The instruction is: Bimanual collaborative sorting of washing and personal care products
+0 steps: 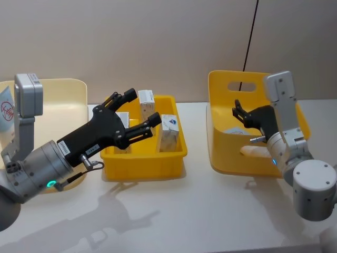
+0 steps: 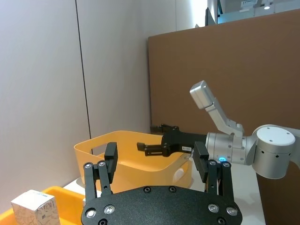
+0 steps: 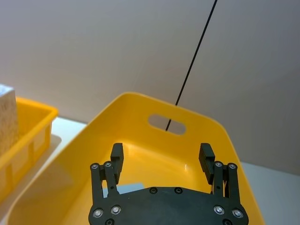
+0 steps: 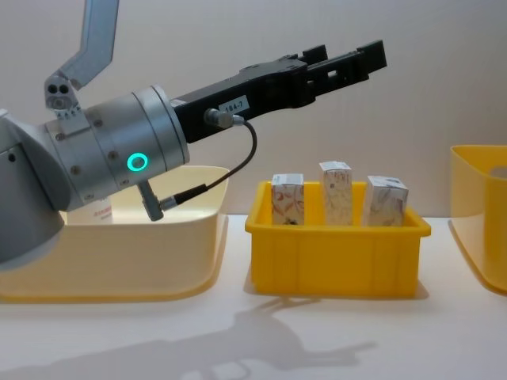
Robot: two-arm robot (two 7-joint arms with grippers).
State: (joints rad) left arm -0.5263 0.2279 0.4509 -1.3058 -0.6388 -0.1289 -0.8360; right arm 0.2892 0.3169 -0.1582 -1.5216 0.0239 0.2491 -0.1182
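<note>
Three small white cartons [image 4: 335, 192] with reddish-grey marbling stand upright in a row inside the low yellow tray [image 1: 145, 158] in the middle of the white surface [image 1: 184, 211]; the print on them is too small for me to read. To the tray's left sits a big cream bin [image 1: 63, 87], and the head view catches a pale-blue tube [image 1: 5, 110] in it with a red circled character on its face, can't make out which one. Off to the right there's a taller yellow bin [image 1: 226, 153] with a slot handle in its back wall, and something pale lies on its floor, no idea what. The left gripper [image 1: 146, 106] hovers above the tray, over the cartons and touching none, jaws apart with nothing between them. The right gripper [image 1: 237, 110] reaches into the mouth of the yellow bin, jaws also spread and empty. From the chest view you get the cartons side-on and see how high the left gripper hangs over them, plus a little white sticker on it with digits, maybe "164-7", not sure. That view also shows some red print low on a white thing behind the left arm inside the cream bin, unreadable.
</note>
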